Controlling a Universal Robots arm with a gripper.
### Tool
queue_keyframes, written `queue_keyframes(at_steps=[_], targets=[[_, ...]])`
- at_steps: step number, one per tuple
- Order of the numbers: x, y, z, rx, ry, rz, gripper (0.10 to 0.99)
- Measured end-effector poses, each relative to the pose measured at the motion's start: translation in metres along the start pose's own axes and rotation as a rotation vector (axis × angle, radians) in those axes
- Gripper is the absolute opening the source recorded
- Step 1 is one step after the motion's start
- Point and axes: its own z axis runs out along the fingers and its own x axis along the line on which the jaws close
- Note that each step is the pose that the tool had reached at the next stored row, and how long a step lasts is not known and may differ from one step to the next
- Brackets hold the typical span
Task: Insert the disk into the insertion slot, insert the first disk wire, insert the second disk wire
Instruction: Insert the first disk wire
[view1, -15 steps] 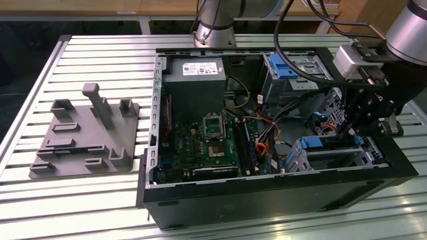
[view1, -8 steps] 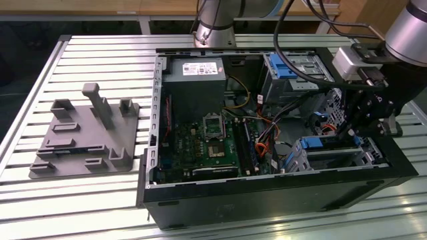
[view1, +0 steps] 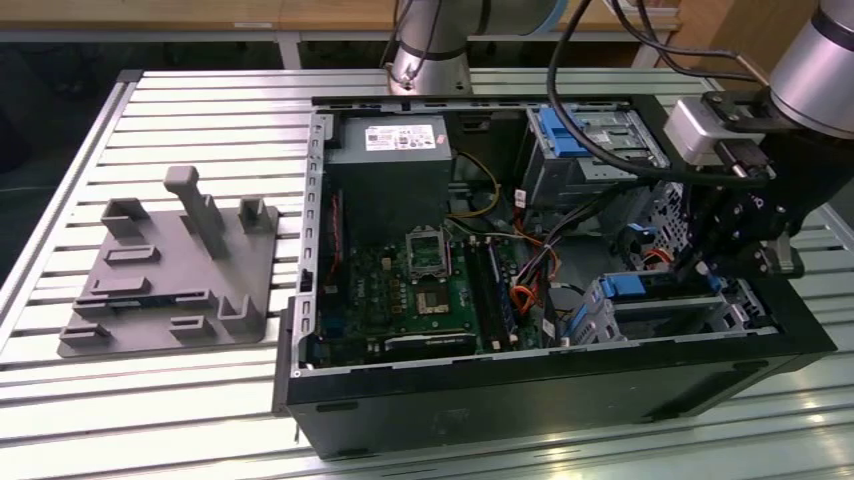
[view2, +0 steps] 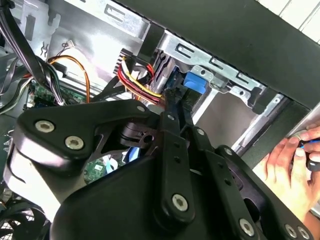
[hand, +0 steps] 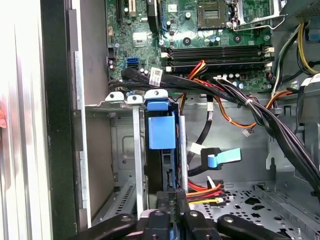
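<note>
In the second wrist view my end effector (view2: 175, 97) is cut off by the picture's edge, and its black body covers much of the case floor; in the first wrist view it is cropped likewise; the disk (hand: 161, 131) shows me just its blue carrier end and a dark edge, its label buried inside the insertion slot (hand: 136, 160); where its near end meets me is too dark to tell; the cable bundle (hand: 260, 117) leaves the picture, its ends unseen; a person's hand (view2: 292, 167) is cut at the edge, gripping something too small to name; in the exterior view my arm (view1: 814, 60) is cropped.
</note>
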Motion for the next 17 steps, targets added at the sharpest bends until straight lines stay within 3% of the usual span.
queue_keyframes(at_steps=[3, 4, 12, 17], targets=[[0.0002, 0.0, -0.0041, 0.0, -0.0004, 0.0, 0.231], [0.0001, 0.0, -0.0066, 0.0, -0.0004, 0.0, 0.302], [-0.0002, -0.0004, -0.0384, 0.0, 0.0028, 0.003, 0.302], [-0.0002, -0.0005, -0.0384, 0.0, 0.0019, 0.003, 0.302]])
